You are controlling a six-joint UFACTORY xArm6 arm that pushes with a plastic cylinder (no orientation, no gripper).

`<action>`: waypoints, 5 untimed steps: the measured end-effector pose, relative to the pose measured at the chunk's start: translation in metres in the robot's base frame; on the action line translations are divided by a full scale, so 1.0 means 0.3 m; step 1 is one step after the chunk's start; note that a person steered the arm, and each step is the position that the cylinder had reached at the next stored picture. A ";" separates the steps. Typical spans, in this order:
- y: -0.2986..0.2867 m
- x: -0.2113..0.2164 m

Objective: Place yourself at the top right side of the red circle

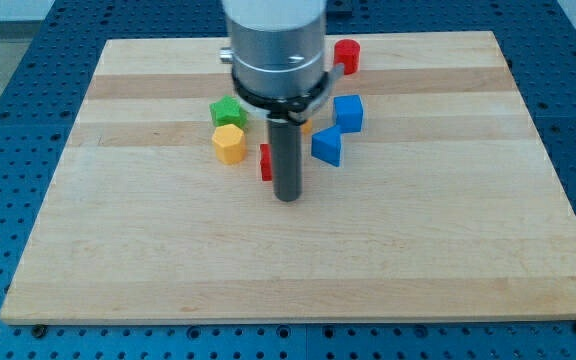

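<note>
My tip (287, 197) rests on the wooden board (448, 250), just right of a half-hidden red block (266, 161), perhaps not round; I carry no jaws; the red circle (347, 55) sits well apart, near the view's top.

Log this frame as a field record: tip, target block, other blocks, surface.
tip: my tip, low centre, beside the part-hidden red block
target: red circle, near the view's top, far from tip
tip vs target: below and to its left, not yet at its top right
other blocks: green block, yellow block, blue cube, blue block, yellow block mostly hidden by the rod
surface: wooden board
</note>
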State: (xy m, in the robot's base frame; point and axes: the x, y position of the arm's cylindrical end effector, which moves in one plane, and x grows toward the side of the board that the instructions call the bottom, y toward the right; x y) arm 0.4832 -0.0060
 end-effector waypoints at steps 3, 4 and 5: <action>0.416 -0.093; 0.499 -0.205; 0.545 -0.326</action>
State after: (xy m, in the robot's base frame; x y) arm 0.3853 0.1574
